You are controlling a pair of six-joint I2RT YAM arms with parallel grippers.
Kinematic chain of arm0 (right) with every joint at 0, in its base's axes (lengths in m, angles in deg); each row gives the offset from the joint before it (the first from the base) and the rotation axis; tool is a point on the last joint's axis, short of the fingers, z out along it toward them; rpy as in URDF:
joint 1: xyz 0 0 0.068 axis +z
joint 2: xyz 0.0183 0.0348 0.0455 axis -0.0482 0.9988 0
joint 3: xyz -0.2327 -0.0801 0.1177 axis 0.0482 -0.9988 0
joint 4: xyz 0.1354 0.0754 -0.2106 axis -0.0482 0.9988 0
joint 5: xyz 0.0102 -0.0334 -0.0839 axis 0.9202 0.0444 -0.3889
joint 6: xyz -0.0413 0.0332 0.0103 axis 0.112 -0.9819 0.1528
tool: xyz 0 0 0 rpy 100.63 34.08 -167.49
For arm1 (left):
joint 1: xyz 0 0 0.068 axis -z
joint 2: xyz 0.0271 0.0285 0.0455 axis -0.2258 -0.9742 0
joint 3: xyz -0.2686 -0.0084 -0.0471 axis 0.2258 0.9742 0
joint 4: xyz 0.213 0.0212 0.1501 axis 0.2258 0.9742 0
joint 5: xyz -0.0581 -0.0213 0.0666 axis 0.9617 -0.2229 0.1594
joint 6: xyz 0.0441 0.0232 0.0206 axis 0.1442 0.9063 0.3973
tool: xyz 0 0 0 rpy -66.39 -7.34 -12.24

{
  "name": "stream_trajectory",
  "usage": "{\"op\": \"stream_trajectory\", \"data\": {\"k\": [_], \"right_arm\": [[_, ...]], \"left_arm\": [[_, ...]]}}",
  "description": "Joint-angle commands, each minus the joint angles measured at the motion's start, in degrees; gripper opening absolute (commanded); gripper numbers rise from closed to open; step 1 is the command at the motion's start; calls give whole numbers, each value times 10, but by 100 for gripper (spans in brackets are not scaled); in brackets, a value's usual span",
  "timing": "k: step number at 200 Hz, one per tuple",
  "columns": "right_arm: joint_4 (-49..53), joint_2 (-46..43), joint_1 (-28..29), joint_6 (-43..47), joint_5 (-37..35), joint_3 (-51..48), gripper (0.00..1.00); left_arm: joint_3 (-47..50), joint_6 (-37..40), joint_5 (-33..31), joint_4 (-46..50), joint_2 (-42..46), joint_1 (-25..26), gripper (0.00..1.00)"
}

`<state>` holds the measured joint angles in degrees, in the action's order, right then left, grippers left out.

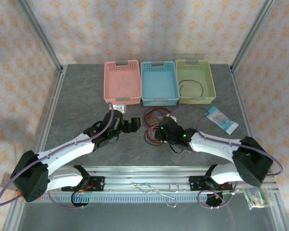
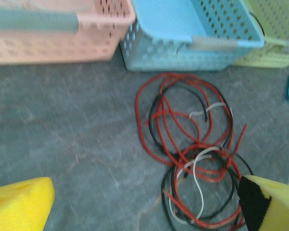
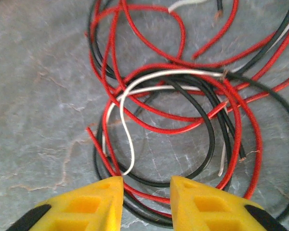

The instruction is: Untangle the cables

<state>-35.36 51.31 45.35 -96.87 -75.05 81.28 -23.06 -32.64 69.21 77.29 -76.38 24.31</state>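
Left gripper (image 2: 145,192): jaws spread wide, nothing held; sits just left of the tangle.
Cables (image 2: 192,159): red, black and white loops heaped together on the table (image 1: 82,110), near the blue basket (image 1: 159,83).
Right gripper (image 3: 145,185): jaws narrowly apart, hovering above red and black strands at the heap's near edge; no firm pinch evident.
Step advice: pinch one strand only, lift slowly, let the left gripper pin the rest.
Around: pink basket (image 1: 121,82); green basket (image 1: 195,81) holding one black loop (image 1: 191,89); packet (image 1: 221,119) to the right.
Obstruction: the white strand threads through several loops and may snag.
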Motion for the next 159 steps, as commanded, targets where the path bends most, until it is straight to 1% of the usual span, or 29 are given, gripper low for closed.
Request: {"op": "stream_trajectory", "data": {"k": [1,35,70,106,159], "right_arm": [[-21,29,2,-2,9,29,29],[-27,72,1,2,15,53,27],[-53,88,2,1,28,55,29],[-48,120,2,1,29,71,30],[-31,146,3,-2,15,85,29]], "left_arm": [[40,-49,46,-52,29,-1,99],[68,-58,44,-65,61,-2,99],[60,-46,50,-53,57,-2,99],[59,-47,52,-54,52,-2,99],[63,-48,44,-53,54,-2,99]]}}
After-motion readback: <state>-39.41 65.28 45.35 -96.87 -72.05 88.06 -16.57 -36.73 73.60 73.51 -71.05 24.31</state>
